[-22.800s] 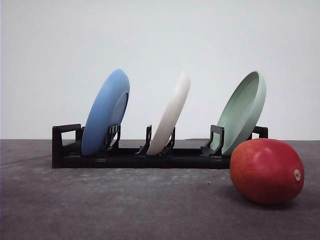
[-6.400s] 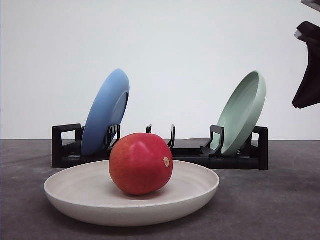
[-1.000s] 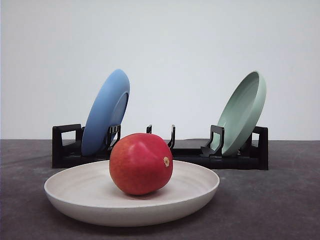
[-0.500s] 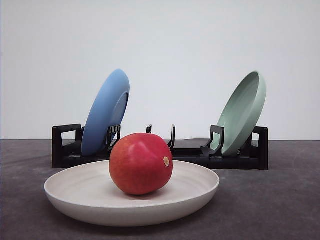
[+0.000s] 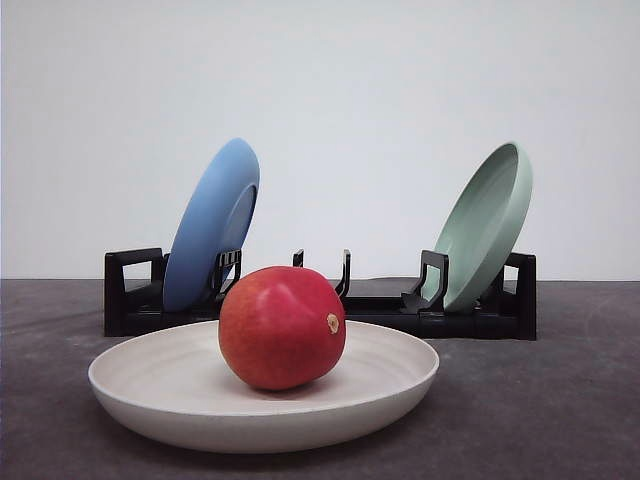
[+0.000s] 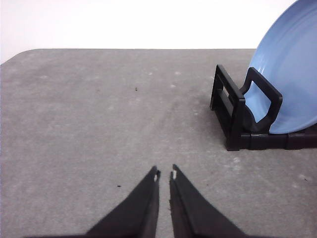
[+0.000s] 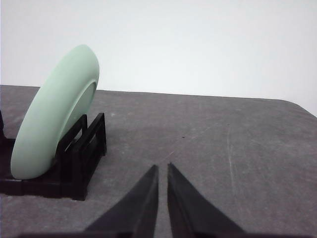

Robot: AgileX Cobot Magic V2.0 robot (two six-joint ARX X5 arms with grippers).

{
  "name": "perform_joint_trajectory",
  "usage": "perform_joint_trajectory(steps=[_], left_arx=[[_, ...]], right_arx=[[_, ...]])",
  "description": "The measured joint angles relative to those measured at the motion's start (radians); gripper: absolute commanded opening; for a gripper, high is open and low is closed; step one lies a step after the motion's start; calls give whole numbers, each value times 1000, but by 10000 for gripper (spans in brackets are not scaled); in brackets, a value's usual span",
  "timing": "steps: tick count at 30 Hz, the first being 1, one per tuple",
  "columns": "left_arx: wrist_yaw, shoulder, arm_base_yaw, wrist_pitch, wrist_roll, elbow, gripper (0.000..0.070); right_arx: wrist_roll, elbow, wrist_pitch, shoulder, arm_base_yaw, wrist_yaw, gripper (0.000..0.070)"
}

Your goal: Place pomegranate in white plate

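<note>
The pomegranate sits in the middle of the white plate, which lies flat on the tabletop in front of the black rack. The blue plate and pale green plate lean in that rack. My left gripper and right gripper hover over bare tabletop, jaws nearly together and holding nothing, as far as I can tell.
</note>
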Motion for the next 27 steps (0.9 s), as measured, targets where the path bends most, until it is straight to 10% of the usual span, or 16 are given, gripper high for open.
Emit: perform_joint_trajectory(steps=[27], left_arx=[[0, 0, 0, 0, 0, 0, 21]], right_arx=[[0, 0, 0, 0, 0, 0, 28]])
